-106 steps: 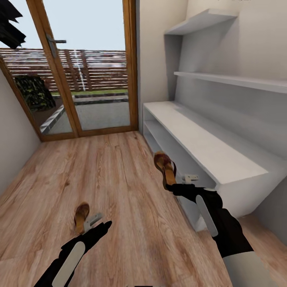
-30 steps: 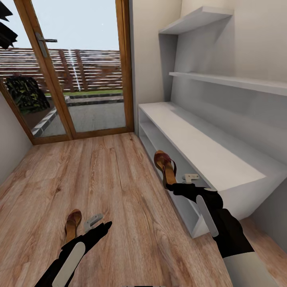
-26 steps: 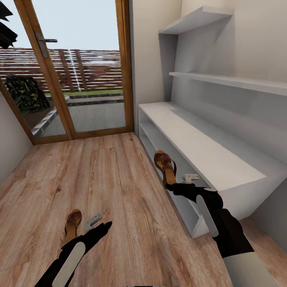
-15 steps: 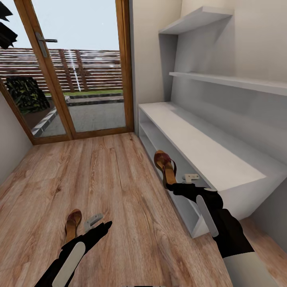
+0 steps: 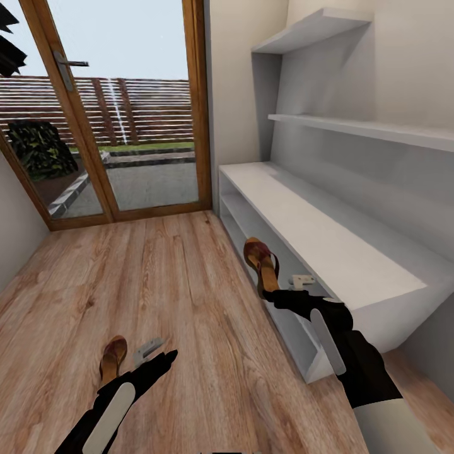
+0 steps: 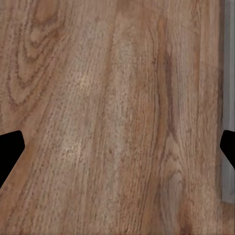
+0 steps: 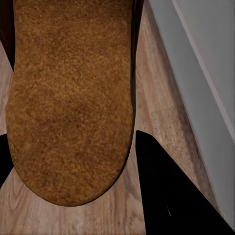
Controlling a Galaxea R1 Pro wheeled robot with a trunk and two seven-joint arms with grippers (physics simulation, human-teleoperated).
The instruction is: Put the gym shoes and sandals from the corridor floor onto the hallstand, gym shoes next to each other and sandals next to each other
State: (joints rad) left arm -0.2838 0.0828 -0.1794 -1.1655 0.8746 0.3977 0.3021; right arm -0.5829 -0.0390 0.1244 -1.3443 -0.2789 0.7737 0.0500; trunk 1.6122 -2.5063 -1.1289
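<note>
**A:** Head view first: the right gripper [image 5: 272, 294] is clamped on the heel end of a brown leather flip-flop sandal with a tan footbed [image 5: 261, 261], held off the light brown wood-plank floor [image 5: 189, 284] right beside the open front of the long low white shoe rack [image 5: 328, 239]. Toe end points away from the robot.

**B:** And the right wrist cam?

**A:** Tan footbed [image 7: 73, 98] sits between the two black fingers [image 7: 166, 196], with the rack's white edge [image 7: 205, 73] alongside.

**B:** Left side?

**A:** The left gripper [image 5: 151, 350] hangs over the floor, just beside the second brown flip-flop sandal [image 5: 112, 357], which lies flat on the planks. In the left wrist view its fingertips [image 6: 10, 149] are spread wide with only wood grain [image 6: 117, 117] between them, so released, holding nothing.

**B:** Sneakers?

**A:** Can't tell.
</note>
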